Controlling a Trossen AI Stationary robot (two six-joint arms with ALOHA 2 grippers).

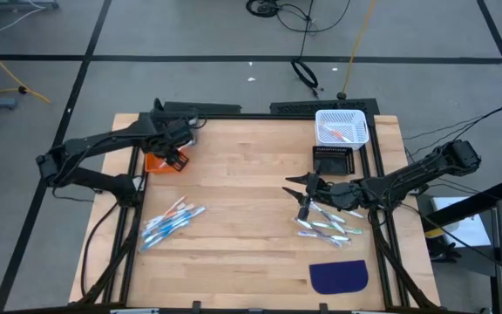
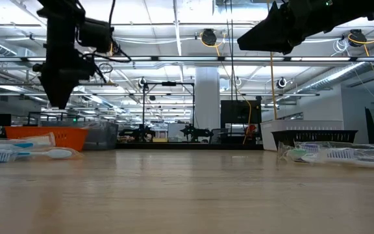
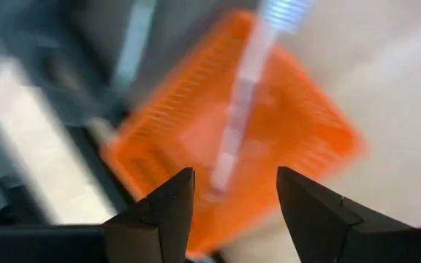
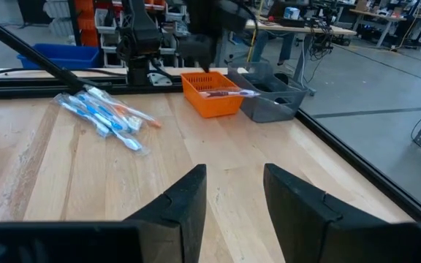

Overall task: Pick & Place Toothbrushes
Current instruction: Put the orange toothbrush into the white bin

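We see the left tool [image 3: 229,201] released above the orange bin [image 3: 298,124], a toothbrush [image 3: 243,95] just beyond its tips over the bin. Right tool [image 1: 298,190], parted and empty, hovers beside the surface's [image 1: 242,218] right pile [image 1: 328,225].

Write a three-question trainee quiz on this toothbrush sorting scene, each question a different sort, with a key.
1. True or false: the left gripper is over the orange bin with its fingers apart.
2. Multiple choice: where is the white basket? A) beside the dark blue mat; B) at the table's far right, behind the black basket; C) next to the orange bin.
3. Fill in: the right gripper hangs open near the pile of toothbrushes on the ____ side of the table.

Key: 1 true; 2 B; 3 right.
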